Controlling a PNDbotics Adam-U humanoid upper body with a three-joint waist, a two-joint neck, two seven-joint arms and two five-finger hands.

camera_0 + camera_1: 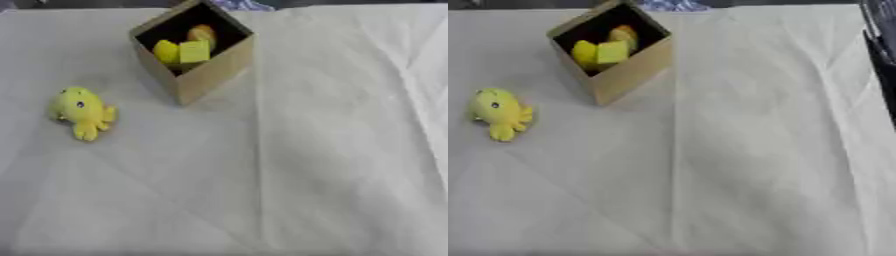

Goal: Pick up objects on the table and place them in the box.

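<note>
Left eye view: an open brown box (197, 60) stands at the far middle of a white-covered counter (332, 165). Inside lie a yellow block (194, 51), a round yellow piece (166, 51) and an orange piece (202, 34). A yellow toy (81, 112) lies left of the box, apart from it.

Right eye view: wide bare cloth fills the near and right counter. No hand shows, so its state cannot be told.

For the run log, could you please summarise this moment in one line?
hands: not in view | yellow plush toy: on white tablecloth, left of box | brown cardboard box: holds yellow items
</note>
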